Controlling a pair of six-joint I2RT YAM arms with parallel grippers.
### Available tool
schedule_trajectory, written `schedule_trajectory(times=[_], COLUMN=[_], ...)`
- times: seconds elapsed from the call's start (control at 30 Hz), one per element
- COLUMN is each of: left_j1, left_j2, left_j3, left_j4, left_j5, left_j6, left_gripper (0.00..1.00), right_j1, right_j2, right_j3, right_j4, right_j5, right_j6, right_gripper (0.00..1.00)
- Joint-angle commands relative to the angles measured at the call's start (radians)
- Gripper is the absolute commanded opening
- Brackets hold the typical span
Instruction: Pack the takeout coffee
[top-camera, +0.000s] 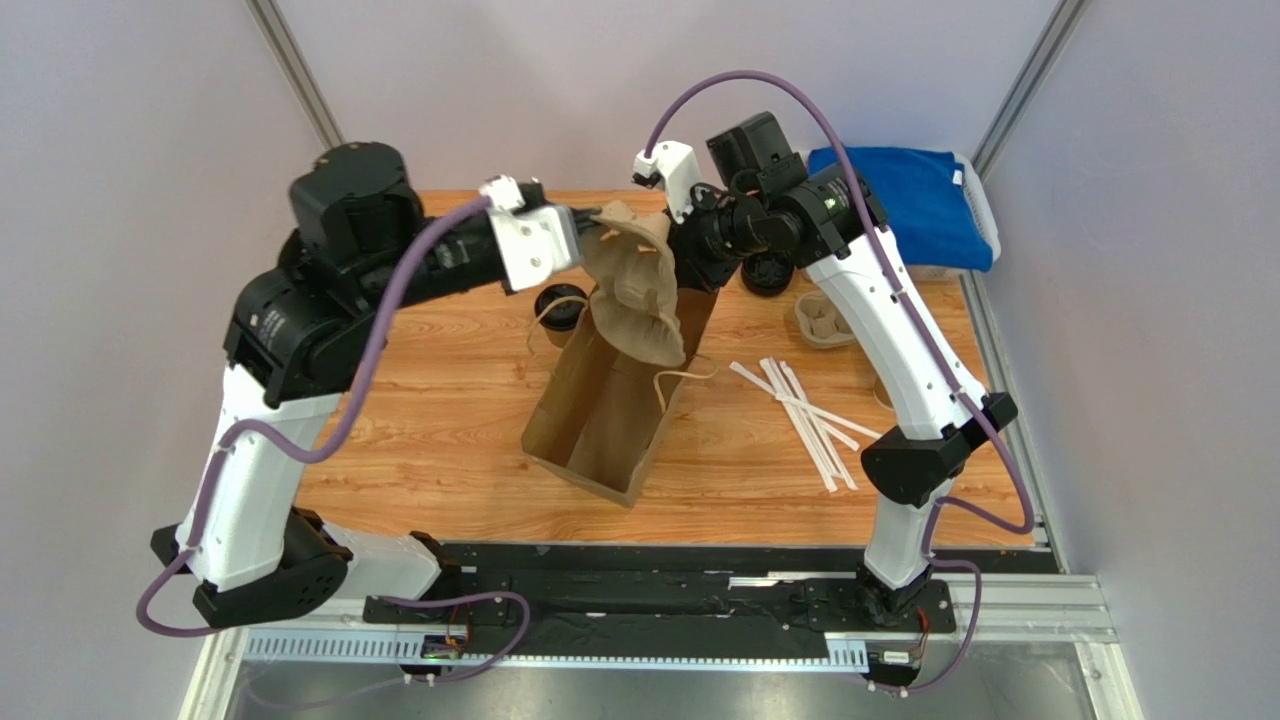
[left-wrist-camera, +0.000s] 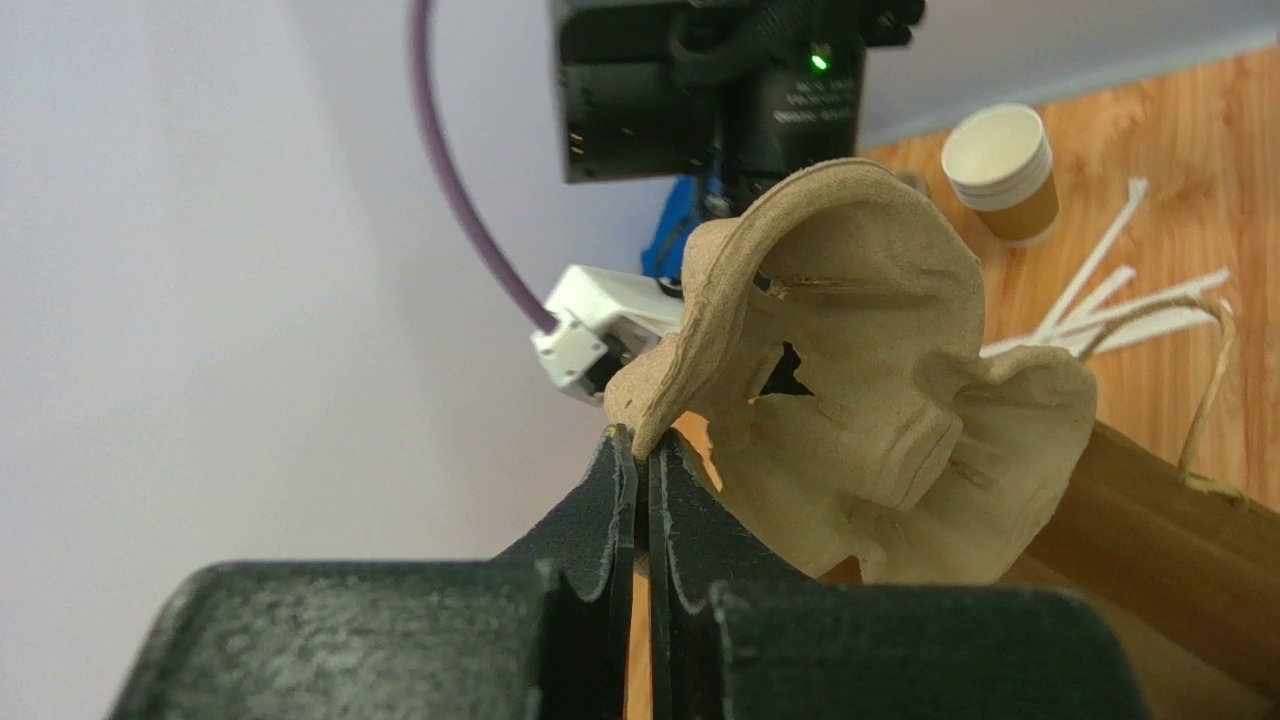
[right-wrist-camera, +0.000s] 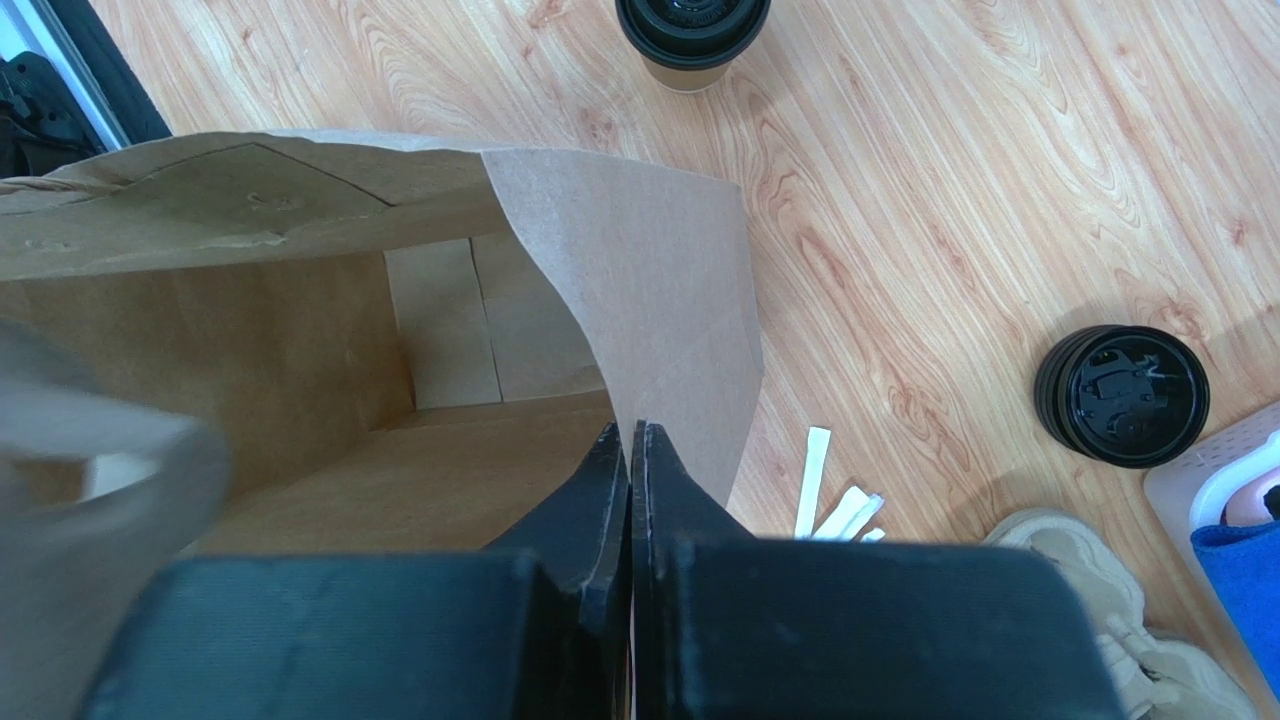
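The takeout coffee (top-camera: 559, 305), a small paper cup with a black lid, stands on the table just left of the open brown paper bag (top-camera: 601, 420); it also shows at the top of the right wrist view (right-wrist-camera: 691, 30). My left gripper (top-camera: 594, 240) is shut on the rim of a beige pulp cup carrier (left-wrist-camera: 857, 375) and holds it in the air above the bag's mouth (top-camera: 631, 285). My right gripper (right-wrist-camera: 631, 435) is shut on the bag's upper edge (right-wrist-camera: 631, 255), holding it open; it sits right of the carrier in the top view (top-camera: 694, 263).
A loose black lid (right-wrist-camera: 1120, 393) lies right of the bag. Several white straws (top-camera: 796, 405) lie on the wood. An unlidded brown cup (left-wrist-camera: 1004, 173) stands by the straws. Another pulp carrier (top-camera: 819, 318) and a blue cloth (top-camera: 902, 203) in a white tray are at the back right.
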Motion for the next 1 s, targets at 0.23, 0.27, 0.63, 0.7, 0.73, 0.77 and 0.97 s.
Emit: schedule_trajectory(times=[0.23, 0.27, 0.63, 0.7, 0.73, 0.77, 0.97], left_j1=[-0.130, -0.133, -0.138, -0.138, -0.138, -0.138, -0.138], left_j2=[-0.019, -0.015, 0.009, 0.027, 0.034, 0.040, 0.057], left_j3=[-0.114, -0.125, -0.237, -0.253, -0.260, -0.264, -0.339], left_j4=[-0.131, -0.154, -0.240, -0.249, -0.258, -0.264, -0.278], left_j5=[-0.149, -0.153, -0.129, -0.127, -0.127, -0.126, -0.086], left_j6=[0.211, 0.211, 0.177, 0.157, 0.148, 0.131, 0.088], left_gripper=[0.00, 0.00, 0.00, 0.00, 0.00, 0.00, 0.00], right_j1=[0.002, 0.002, 0.002, 0.001, 0.001, 0.001, 0.001], right_j2=[-0.049, -0.054, -0.126, -0.135, -0.148, -0.157, -0.197], right_j3=[-0.054, -0.056, -0.163, -0.179, -0.192, -0.217, -0.292], right_j4=[-0.011, -0.011, 0.050, 0.069, 0.078, 0.102, 0.185], right_j5=[-0.035, -0.042, -0.095, -0.108, -0.114, -0.127, -0.166], right_j6=[0.006, 0.002, -0.023, -0.033, -0.038, -0.041, -0.043], right_gripper=[0.00, 0.00, 0.00, 0.00, 0.00, 0.00, 0.00])
